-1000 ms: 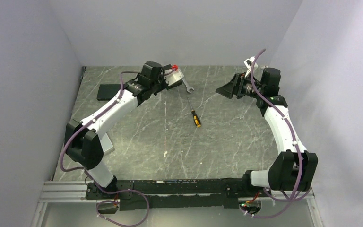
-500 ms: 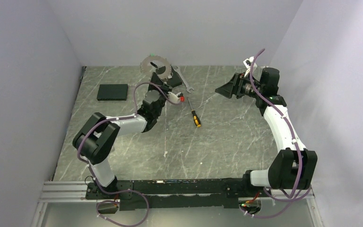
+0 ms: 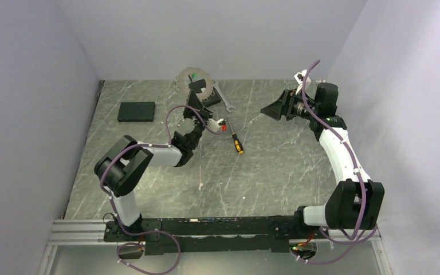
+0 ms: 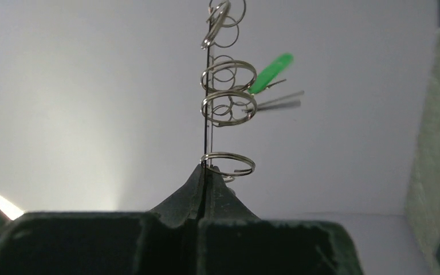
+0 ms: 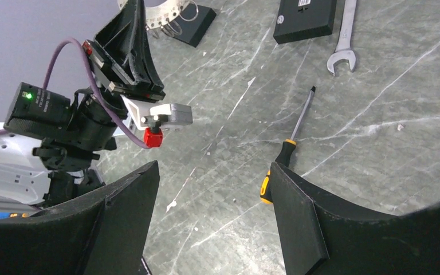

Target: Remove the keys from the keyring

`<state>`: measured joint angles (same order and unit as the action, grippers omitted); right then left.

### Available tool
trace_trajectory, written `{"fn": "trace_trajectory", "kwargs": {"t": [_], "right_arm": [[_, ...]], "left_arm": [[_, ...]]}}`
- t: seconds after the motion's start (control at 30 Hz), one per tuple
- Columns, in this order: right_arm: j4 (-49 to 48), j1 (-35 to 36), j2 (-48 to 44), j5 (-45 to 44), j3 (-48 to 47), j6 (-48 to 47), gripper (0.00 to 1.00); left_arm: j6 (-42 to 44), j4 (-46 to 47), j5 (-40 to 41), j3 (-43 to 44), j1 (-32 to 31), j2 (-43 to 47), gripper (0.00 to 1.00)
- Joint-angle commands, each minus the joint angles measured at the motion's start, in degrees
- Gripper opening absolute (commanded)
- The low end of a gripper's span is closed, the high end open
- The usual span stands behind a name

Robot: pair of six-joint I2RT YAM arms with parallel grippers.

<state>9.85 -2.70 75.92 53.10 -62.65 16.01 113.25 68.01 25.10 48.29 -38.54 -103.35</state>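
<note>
Many small grey split rings [image 3: 178,85] fringe the keyring [image 4: 207,140], which hangs in the air well beyond the screwdriver [image 3: 235,140], toward the back wall. The left gripper [image 4: 205,172] holds it there, fingers pressed together on the thin, flat hoop at a single spot. In the left wrist view the hoop stands edge-on, with little split rings threaded along it and a green tag [image 4: 270,65] sticking out. The pieces beside the tag look blurred, which suggests they are swaying.

A wrench [image 3: 223,99] lies just past the screwdriver's tip. The right gripper [image 5: 213,169] sits off to the screwdriver's right, its fingers spread wide and empty, well apart from the hoop. No key appears to be off the ring yet.

The grip looks like the weak point. Pinched at one place, the hoop could pivot or slide out when the right gripper tugs a key. Swaying keys could also make the right fingers close on two at once, or miss.
</note>
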Motion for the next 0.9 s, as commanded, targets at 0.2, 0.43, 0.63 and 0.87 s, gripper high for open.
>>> {"fn": "trace_trajectory", "kwargs": {"t": [0.2,0.43,0.63,0.87], "right_arm": [[-0.58,-0.03,-1.81,2.09,-0.09,-3.02,0.75],[2.16,-0.03,0.06,2.56,-1.98,-5.96,0.76],[-0.02,-0.03,0.9,1.35,-0.5,-6.11,0.77],[-2.0,-0.11,-0.29,4.54,1.59,-8.76,0.8]], "left_arm": [[-27.87,-34.27,10.1,7.42,-2.98,12.77,0.0],[-60.15,-84.08,2.35,23.48,-3.37,14.01,0.0],[-75.86,-102.43,-12.34,33.95,-3.31,14.17,0.0],[-84.43,-113.88,-26.16,42.03,-3.25,15.08,0.0]]}}
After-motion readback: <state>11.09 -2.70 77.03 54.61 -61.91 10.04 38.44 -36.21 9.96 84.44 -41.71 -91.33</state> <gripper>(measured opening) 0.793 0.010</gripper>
